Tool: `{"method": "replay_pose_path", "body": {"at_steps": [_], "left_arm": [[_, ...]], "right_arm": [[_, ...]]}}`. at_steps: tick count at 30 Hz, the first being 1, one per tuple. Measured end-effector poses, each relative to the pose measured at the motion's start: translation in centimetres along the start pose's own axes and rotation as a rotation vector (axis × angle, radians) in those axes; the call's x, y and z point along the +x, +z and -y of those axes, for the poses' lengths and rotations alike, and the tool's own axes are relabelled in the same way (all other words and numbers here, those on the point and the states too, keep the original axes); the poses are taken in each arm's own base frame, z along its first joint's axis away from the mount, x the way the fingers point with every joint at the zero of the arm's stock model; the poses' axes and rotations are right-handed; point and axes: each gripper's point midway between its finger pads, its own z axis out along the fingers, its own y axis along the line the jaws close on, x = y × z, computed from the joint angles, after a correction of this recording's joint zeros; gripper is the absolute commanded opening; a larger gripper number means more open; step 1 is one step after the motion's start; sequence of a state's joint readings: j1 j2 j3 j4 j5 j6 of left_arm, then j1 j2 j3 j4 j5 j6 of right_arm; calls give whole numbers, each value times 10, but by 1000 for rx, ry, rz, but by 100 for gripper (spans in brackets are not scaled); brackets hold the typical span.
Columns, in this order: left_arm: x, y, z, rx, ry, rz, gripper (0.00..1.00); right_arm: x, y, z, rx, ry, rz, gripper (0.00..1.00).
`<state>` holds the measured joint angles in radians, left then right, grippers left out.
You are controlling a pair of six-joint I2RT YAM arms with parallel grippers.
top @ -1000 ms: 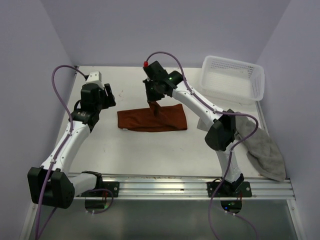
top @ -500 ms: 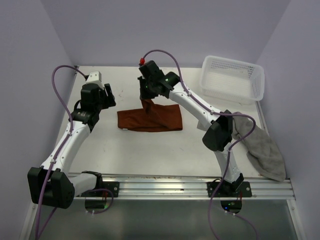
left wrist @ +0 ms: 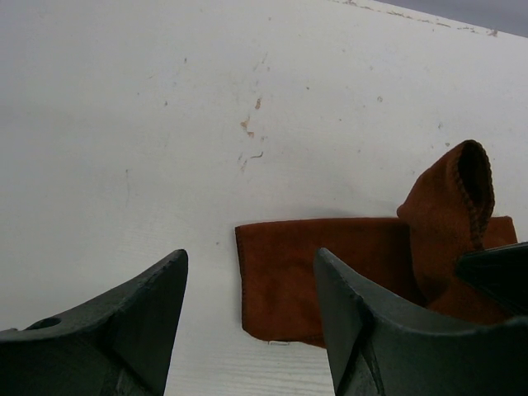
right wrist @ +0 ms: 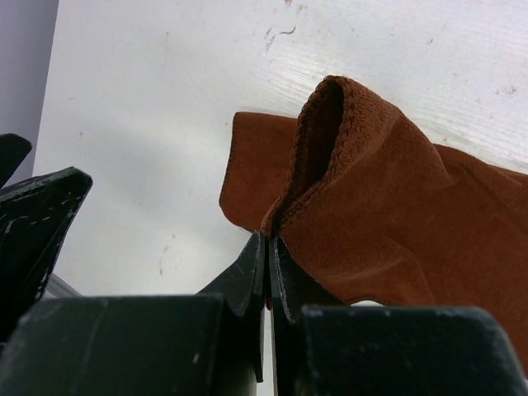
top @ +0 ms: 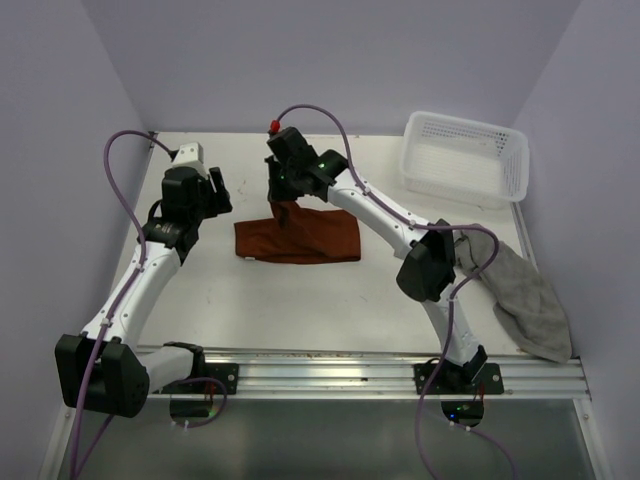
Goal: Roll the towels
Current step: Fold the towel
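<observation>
Two towels: the brown towel [top: 318,241] lies in the middle of the table [top: 300,310], long axis left to right, one fold lifted in the clenched right gripper [top: 281,203]. The grey towel [top: 535,300], partly behind that arm, drapes off the right edge. One left gripper [left wrist: 249,257] hovers nearby, jaws released.

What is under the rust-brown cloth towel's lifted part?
Under the fold in the right gripper lies the rest of the rust-brown cloth towel, flat on the white table. What it covers is hidden.
</observation>
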<state>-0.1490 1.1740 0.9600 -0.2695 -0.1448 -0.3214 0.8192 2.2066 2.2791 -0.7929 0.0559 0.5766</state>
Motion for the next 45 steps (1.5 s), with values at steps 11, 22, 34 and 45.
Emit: {"method": "replay_pose_path", "body": {"at_steps": [11,22,34,45], "left_arm": [[0,0,2,8,0,-2,67],[-1,-3,4,25,-2,3,67],[0,-4,8,45,-1,0,67],[-2,-6,8,46,-2,8,67]], "right_arm": [[7,26,-4,-32,30,-4,0],[45,80,-3,-70,52,-85,0],[93,125,-17,-135,87,-177,22],[93,129,-26,-178,95,-170,36]]}}
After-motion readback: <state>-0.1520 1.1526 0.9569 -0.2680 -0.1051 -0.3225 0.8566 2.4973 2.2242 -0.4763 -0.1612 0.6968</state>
